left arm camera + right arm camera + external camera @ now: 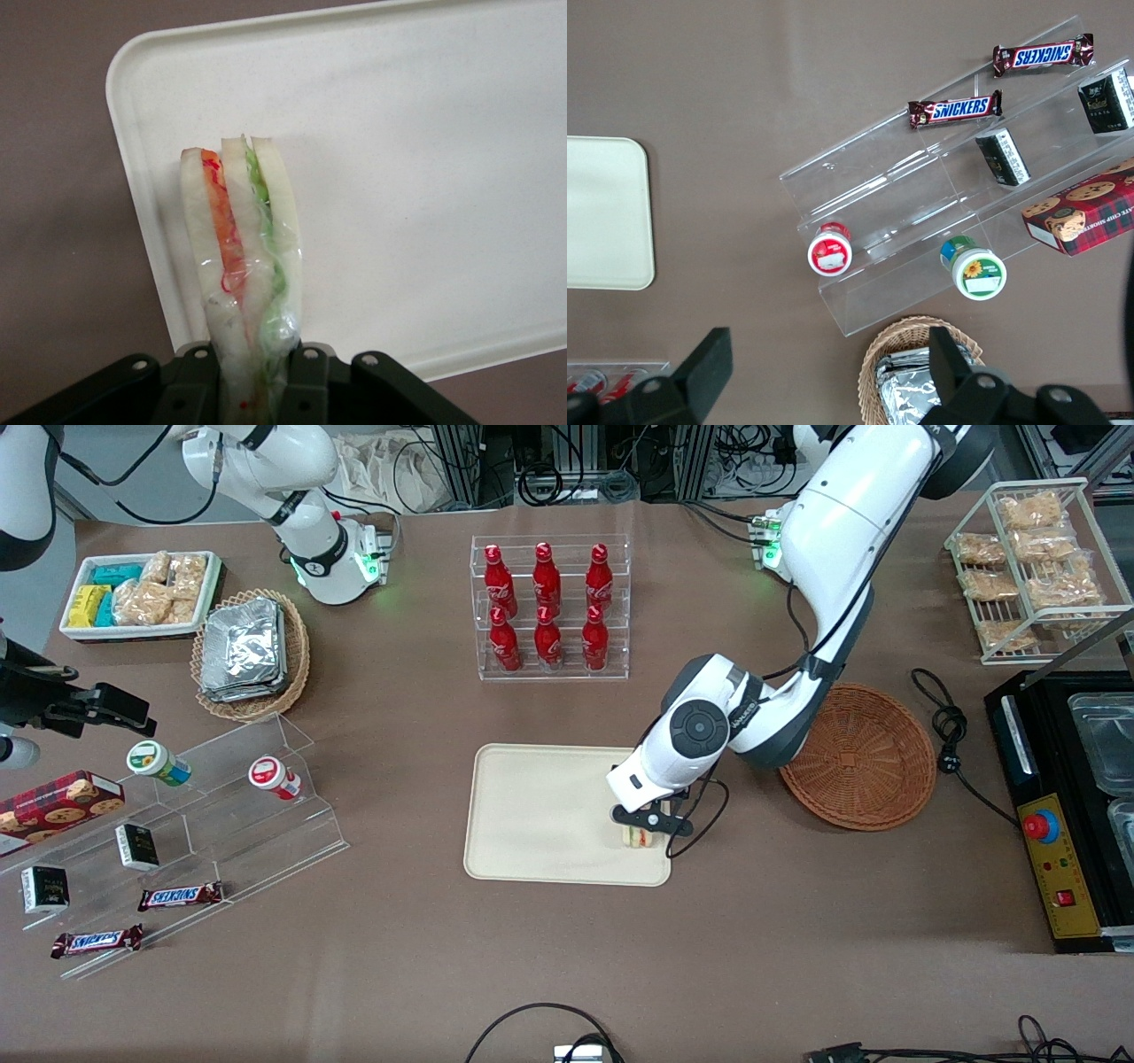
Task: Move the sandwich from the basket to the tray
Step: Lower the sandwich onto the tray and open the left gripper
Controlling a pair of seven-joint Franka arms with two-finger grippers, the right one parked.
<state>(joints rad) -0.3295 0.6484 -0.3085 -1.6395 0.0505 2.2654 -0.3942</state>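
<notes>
My left gripper [649, 825] is shut on the sandwich [641, 836], a wrapped wedge of white bread with orange-red and green filling [241, 257]. It holds the sandwich over the corner of the cream tray [532, 815] nearest the working arm and the front camera; the tray also shows in the left wrist view [425, 186]. I cannot tell whether the sandwich touches the tray. The reddish-brown wicker basket [864, 757] lies empty beside the tray, toward the working arm's end.
A clear rack of red cola bottles [549, 607] stands farther from the front camera than the tray. A black control box [1059, 815] and a wire rack of bagged snacks [1032, 558] lie toward the working arm's end. Clear shelves of snacks [168, 824] and a tan basket of foil packets [248, 651] lie toward the parked arm's end.
</notes>
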